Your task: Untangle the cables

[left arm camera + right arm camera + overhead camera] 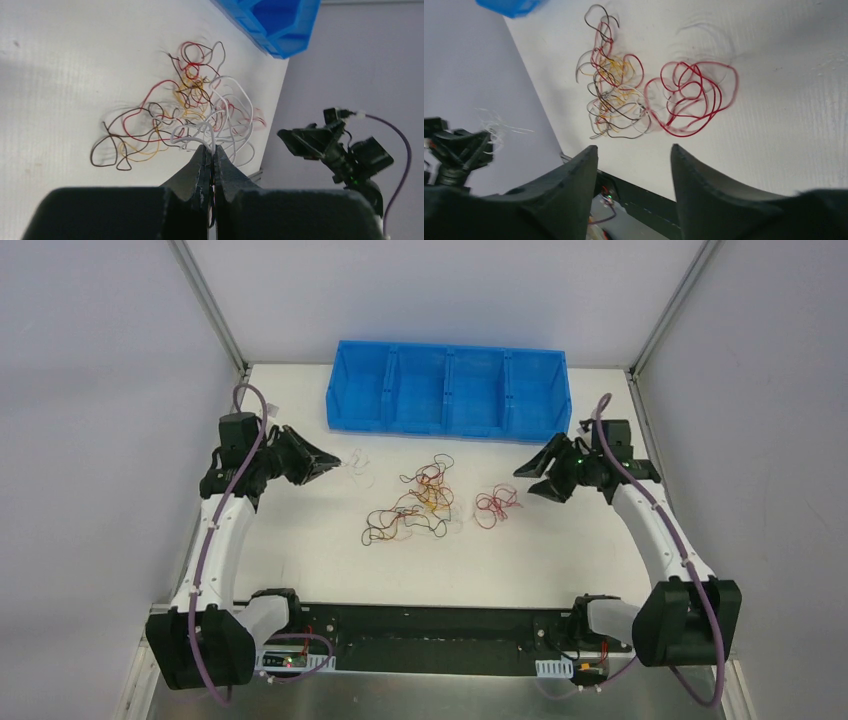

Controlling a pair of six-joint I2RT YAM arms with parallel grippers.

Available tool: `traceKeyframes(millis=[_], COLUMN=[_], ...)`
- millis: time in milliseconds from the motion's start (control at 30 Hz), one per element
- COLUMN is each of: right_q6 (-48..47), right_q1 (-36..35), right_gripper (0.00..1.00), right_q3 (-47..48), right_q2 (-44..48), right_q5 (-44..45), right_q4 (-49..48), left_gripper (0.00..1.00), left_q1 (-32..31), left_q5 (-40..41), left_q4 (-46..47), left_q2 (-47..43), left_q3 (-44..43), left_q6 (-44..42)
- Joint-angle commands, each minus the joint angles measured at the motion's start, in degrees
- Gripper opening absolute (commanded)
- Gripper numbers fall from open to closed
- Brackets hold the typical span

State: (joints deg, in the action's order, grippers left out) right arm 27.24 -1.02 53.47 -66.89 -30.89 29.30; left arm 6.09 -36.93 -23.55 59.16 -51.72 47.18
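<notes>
The cables lie mid-table. A tangle of black, red and orange strands [415, 505] [175, 107] [611, 95] sits in the centre. To its right, a red cable [497, 505] [691, 97] lies coiled by itself. My left gripper [336, 464] [212, 148] hovers at the left, shut on a looping white cable [356, 462] [235, 107] that hangs off its tips. My right gripper [533, 480] [634, 150] hangs above the table just right of the red cable, open, with nothing between its fingers.
A blue bin [450, 390] [280, 25] with several compartments stands along the back of the table. Grey walls close in both sides. The black base rail [430, 625] runs along the near edge.
</notes>
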Motion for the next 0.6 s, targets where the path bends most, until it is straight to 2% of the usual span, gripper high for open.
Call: traceKeyframes(millis=[0, 67, 133, 300, 400, 500, 567], right_q6=[-3.38, -1.18, 3.07, 9.36, 12.42, 13.05, 12.81], right_q1=[-6.76, -10.06, -13.96, -26.70, -33.08, -38.02, -39.88], right_gripper=[0.71, 0.86, 0.90, 0.90, 0.90, 0.96, 0.93], right_q3=[3.38, 3.00, 2.81, 5.24, 7.64, 10.99, 13.59], right_q2=[-1.84, 0.04, 0.77, -4.11, -8.21, -10.96, -12.86], right_q5=[2.45, 0.78, -1.03, -0.48, 0.50, 2.59, 4.32], right_q4=[3.16, -1.51, -7.36, -17.73, -23.34, -25.91, -25.40], left_gripper=[0.00, 0.00, 0.00, 0.00, 0.00, 0.00, 0.00], left_q1=[-3.63, -5.77, -9.79, -16.21, -20.18, -22.56, -23.51], left_q5=[-7.41, -8.39, -9.16, -8.60, -7.17, -5.95, -5.82], left_q4=[5.41, 8.52, 14.56, 28.59, 29.87, 29.70, 29.76], left_q2=[1.18, 0.68, 0.45, 1.66, 2.68, 3.06, 3.20], left_q3=[-3.20, -2.01, -0.49, 3.53, 3.34, 3.19, 3.14], left_q6=[-1.87, -0.44, 2.71, 12.45, 12.92, 12.59, 12.47])
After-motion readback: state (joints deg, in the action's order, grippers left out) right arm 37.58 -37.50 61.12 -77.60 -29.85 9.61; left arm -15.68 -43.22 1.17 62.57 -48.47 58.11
